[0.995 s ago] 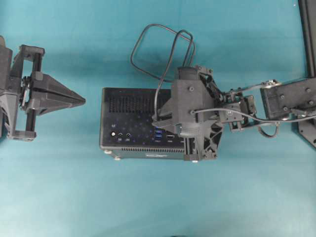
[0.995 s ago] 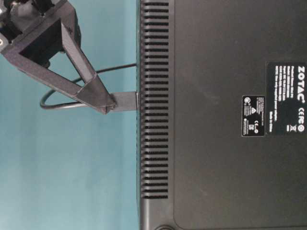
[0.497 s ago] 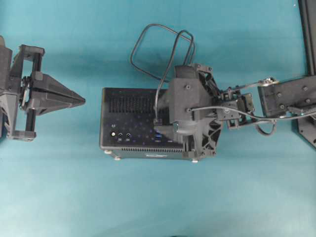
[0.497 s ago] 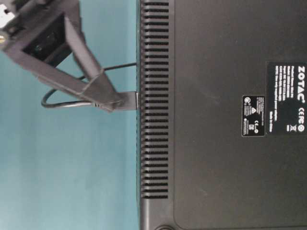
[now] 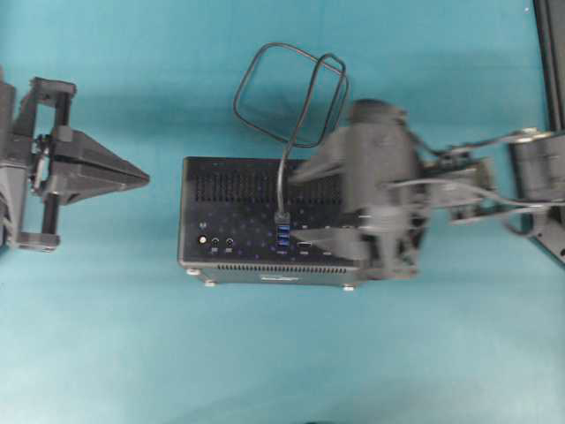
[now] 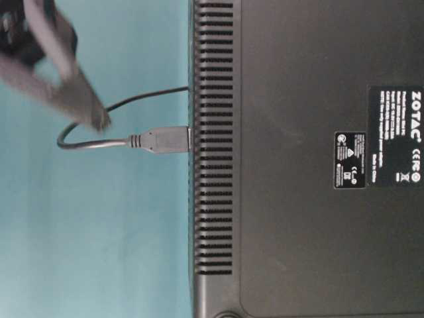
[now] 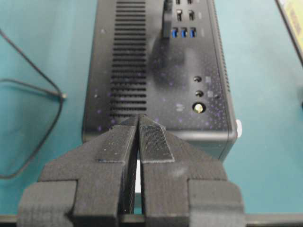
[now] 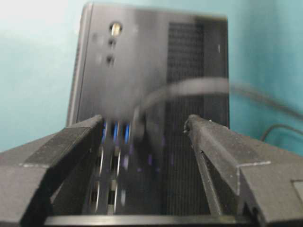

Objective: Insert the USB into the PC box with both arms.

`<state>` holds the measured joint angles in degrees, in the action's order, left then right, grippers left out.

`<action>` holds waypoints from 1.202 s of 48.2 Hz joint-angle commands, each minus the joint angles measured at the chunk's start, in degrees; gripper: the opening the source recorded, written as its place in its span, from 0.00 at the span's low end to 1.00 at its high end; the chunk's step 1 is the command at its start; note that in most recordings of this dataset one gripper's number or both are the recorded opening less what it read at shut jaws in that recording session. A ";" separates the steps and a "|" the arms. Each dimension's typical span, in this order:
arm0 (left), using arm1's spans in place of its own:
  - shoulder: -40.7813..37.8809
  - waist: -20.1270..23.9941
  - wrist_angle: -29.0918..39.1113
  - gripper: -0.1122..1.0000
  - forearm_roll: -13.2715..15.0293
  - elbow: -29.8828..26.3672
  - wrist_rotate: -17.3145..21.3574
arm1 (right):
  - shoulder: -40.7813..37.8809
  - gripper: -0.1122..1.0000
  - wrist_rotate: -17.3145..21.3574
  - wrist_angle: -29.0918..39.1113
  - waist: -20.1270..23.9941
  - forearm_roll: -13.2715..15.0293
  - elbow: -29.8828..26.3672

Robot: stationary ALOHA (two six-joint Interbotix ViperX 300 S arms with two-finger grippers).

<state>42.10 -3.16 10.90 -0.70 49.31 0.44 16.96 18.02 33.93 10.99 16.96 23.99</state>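
Observation:
The PC box (image 5: 238,256) lies in the middle of the teal table, vent grille and ports facing up. The USB plug (image 5: 282,216) stands in a port beside the blue slots, and its black cable (image 5: 291,97) loops behind the box. In the table-level view the plug (image 6: 162,140) sits against the box (image 6: 298,159). My right gripper (image 5: 302,205) is open, blurred, just right of the plug and off it; in its wrist view (image 8: 144,124) the plug (image 8: 138,123) shows between the spread fingers. My left gripper (image 5: 132,179) is shut and empty, left of the box, its tips (image 7: 138,118) near the box's end (image 7: 156,71).
The cable loop lies on the table left of the box in the left wrist view (image 7: 47,94). A black frame rail (image 5: 552,53) runs along the right edge. One blurred right finger (image 6: 73,93) hangs above the plug's cable.
My right gripper has opened, let go of the USB plug and drawn back to the right. The plug stays in the box's port. My left arm has barely moved.

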 commanded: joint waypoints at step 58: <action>11.43 -1.85 -0.79 0.10 -0.09 3.87 2.64 | 20.13 0.82 9.14 -10.28 0.97 0.00 17.58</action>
<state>53.09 -4.92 10.72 -0.62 53.70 2.99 35.24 26.46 25.22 11.78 16.88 40.96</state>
